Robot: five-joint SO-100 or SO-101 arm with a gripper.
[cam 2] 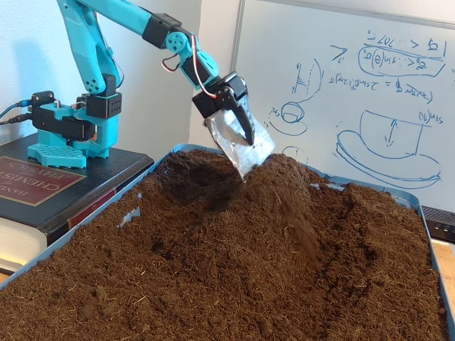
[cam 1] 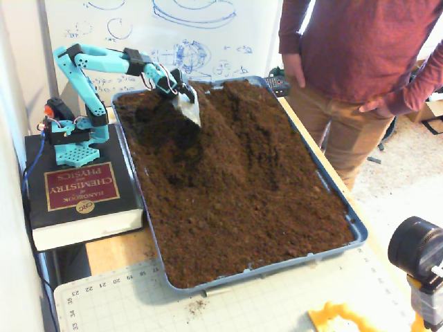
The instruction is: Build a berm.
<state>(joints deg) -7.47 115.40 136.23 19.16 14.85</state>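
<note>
The turquoise arm stretches level over the blue plastic tray's [cam 1: 360, 232] far edge, its hand [cam 2: 245, 145] tilted down, clamped on a silvery scoop blade [cam 2: 240, 142] tipping at the crumbly dark-brown soil berm [cam 2: 284, 192].

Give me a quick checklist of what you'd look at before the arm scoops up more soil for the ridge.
1. Tool with silvery scoop blade lifted clear of the dirt: ok.
2. Scoop emptied: cannot tell; soil is spilling down the slope below it.
3. Berm, the raised ridge of loose dark brown soil, higher than the flat soil: ok.
4. Soil kept inside the blue plastic tray: ok on the visible edges.
5. Turquoise arm base seated on the thick black book: ok.
6. Person in the maroon sweater outside the tray: ok.
</note>
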